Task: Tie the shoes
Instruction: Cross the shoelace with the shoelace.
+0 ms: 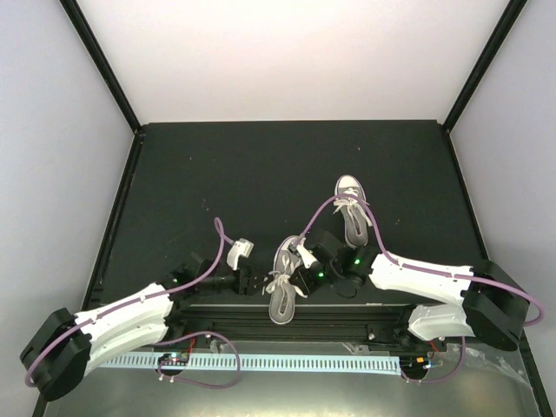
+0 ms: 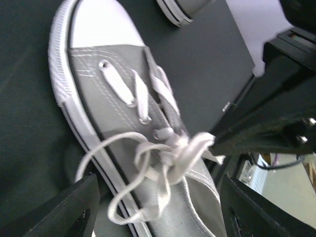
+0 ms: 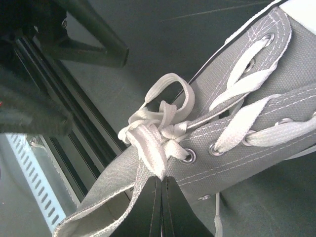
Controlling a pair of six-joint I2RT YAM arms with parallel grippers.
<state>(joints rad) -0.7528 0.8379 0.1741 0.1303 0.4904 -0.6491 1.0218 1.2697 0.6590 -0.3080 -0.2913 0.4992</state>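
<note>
The right tool (image 3: 160,197) is clenched on the flat white lace (image 3: 148,145) of the small grey canvas sneaker (image 2: 106,94), which lies beyond the spread fingers (image 2: 74,207) of the released left tool (image 2: 158,190). We draw the lace outward steadily, tightening the loose knot (image 3: 160,131) without dragging the sneaker.

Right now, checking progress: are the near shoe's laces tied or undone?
Tied, loosely: laces form a knot with loops on the near shoe.

Grey sneaker (image 2: 106,91) with knotted white laces (image 2: 165,150) sits in front of the wide-spread left pincer (image 2: 158,200).
</note>
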